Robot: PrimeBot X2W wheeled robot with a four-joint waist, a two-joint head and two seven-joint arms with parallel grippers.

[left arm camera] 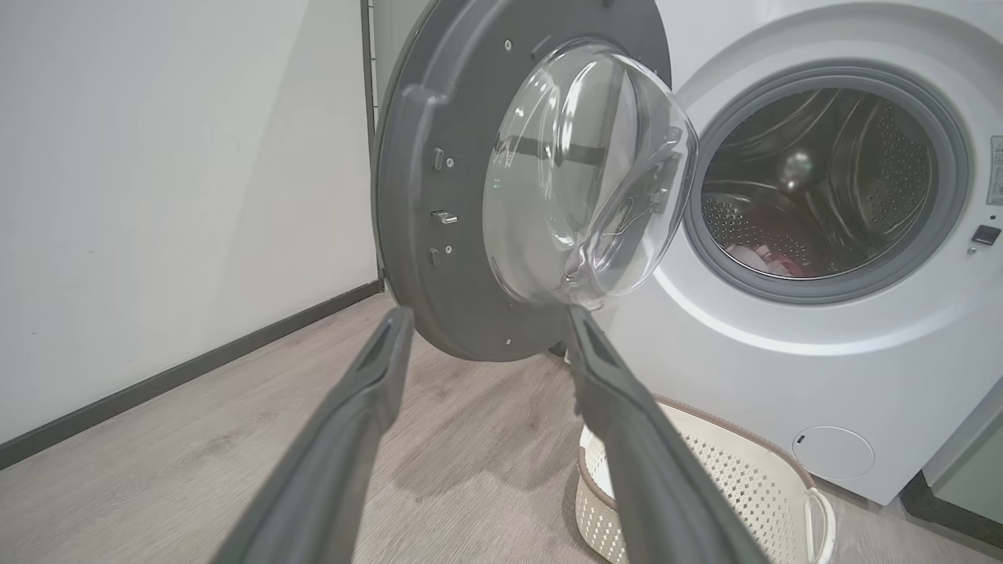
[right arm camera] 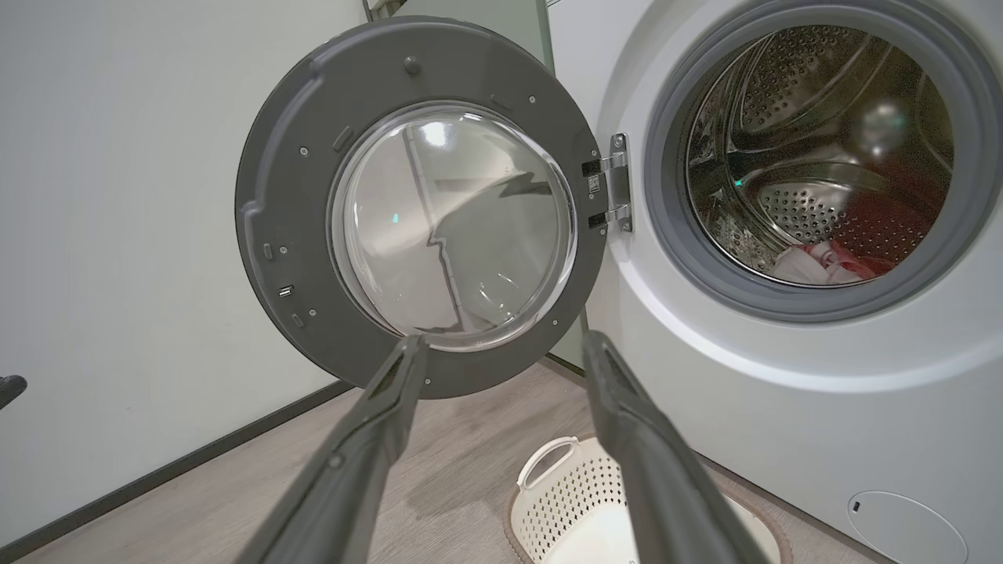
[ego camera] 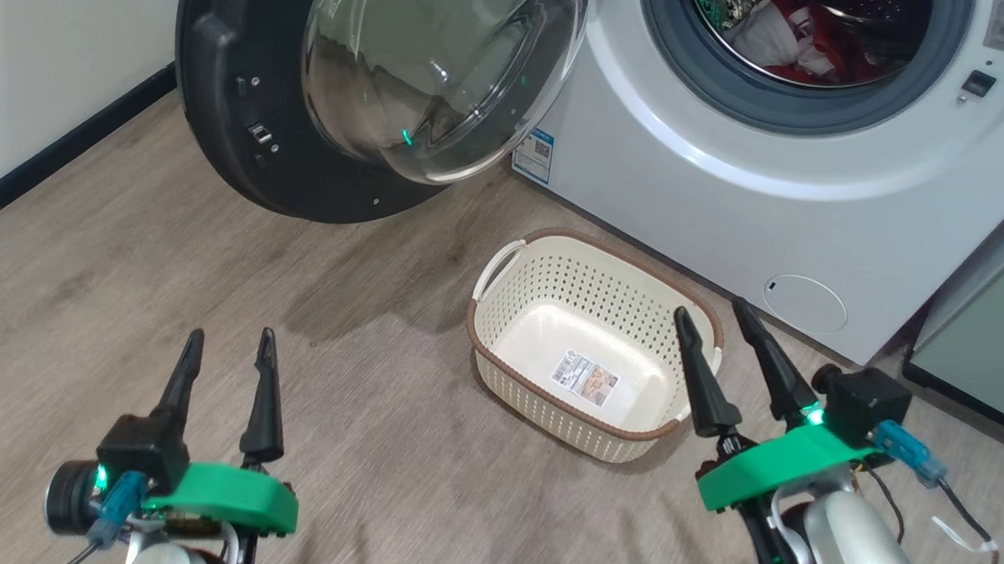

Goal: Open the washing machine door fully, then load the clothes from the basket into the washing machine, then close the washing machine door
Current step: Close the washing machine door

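The washing machine (ego camera: 722, 198) takes up the upper right of my head view. Its top is cut off by the frame edge, so I see only the lower arc of the grey gasket and drum. The washing machine door (ego camera: 224, 97) hangs wide open on the machine's left, and its upper part is also cropped there. The right wrist view gives me the whole round door and its hinge.

The basket (ego camera: 547, 417) sits on the wood floor (ego camera: 134, 302) just in front of the machine. Its far right rim is partly hidden behind the fingers of my right gripper (ego camera: 710, 308). Both wrist views clip it at the bottom edge.

The clothes (ego camera: 798, 42) lie low in the drum, a red and white heap. I cannot tell how many pieces there are.

My right gripper's fingers are spread apart in the air, and so are those of my left gripper (ego camera: 231, 335) over the floor. A paper label (ego camera: 585, 377) lies on the basket's bottom, its print too small to read.
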